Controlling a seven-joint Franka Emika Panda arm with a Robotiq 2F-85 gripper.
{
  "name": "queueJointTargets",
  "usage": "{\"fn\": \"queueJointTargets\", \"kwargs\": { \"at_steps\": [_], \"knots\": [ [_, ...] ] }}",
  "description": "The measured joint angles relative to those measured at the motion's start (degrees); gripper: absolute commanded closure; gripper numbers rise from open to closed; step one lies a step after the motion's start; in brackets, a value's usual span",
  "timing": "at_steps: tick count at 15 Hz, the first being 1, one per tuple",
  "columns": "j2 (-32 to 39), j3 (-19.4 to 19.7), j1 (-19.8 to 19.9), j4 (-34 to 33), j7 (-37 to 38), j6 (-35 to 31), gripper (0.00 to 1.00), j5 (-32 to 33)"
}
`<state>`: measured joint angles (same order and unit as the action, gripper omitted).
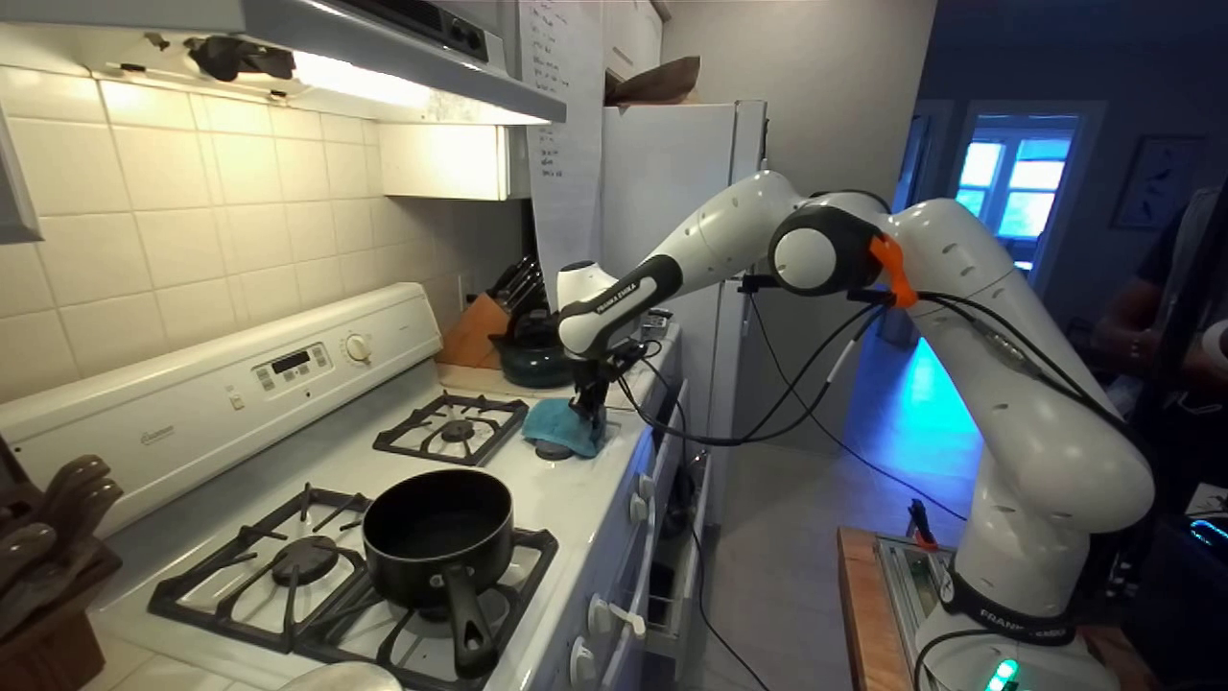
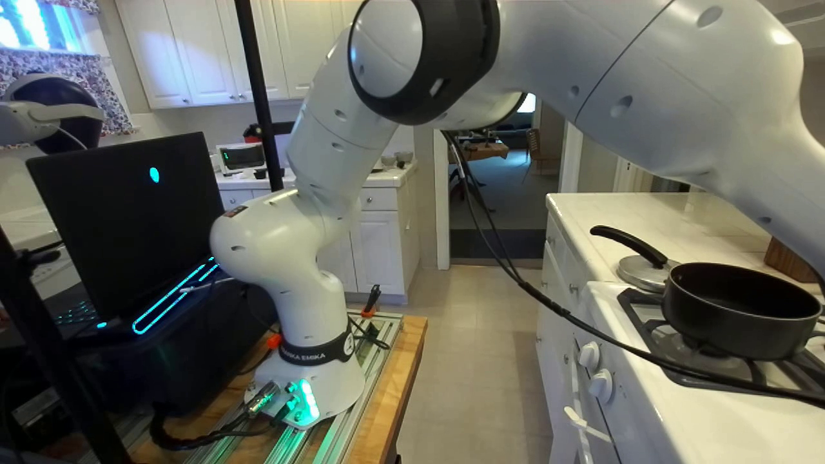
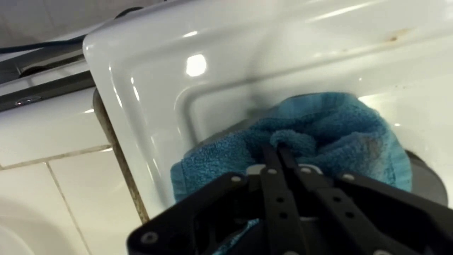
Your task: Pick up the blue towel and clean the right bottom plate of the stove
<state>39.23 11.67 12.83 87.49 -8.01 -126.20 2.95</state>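
Observation:
The blue towel (image 1: pixel 566 425) lies bunched on the white stove (image 1: pixel 542 485), over its right bottom plate. A dark round burner cap (image 1: pixel 554 449) of that plate peeks out at the towel's edge; no grate shows over it. In the wrist view the towel (image 3: pixel 226 159) spreads under and around my gripper (image 3: pixel 278 148), whose narrow fingers are shut on a fold of it. A brownish stain marks the cloth to the right. Part of a grey disc (image 3: pixel 426 180) shows beyond the towel. From an exterior view, my gripper (image 1: pixel 589 408) points down into the towel.
A black saucepan (image 1: pixel 436 528) stands on the front left grate, handle toward the front edge. The back right grate (image 1: pixel 451 429) is beside the towel. A dark teapot (image 1: pixel 533 360) and knife block (image 1: pixel 477 331) stand behind. Cables (image 1: pixel 729 440) hang from the arm beside the stove front.

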Motion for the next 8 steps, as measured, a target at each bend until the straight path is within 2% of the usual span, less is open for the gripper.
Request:
{"fn": "queueJointTargets", "kwargs": {
  "at_steps": [4, 8],
  "knots": [
    [-0.7, -1.1, 0.0, -0.1, -2.6, 6.1, 0.99, 0.6],
    [-0.7, -2.7, 0.0, -0.1, -3.1, 6.7, 0.99, 0.6]
  ]
}}
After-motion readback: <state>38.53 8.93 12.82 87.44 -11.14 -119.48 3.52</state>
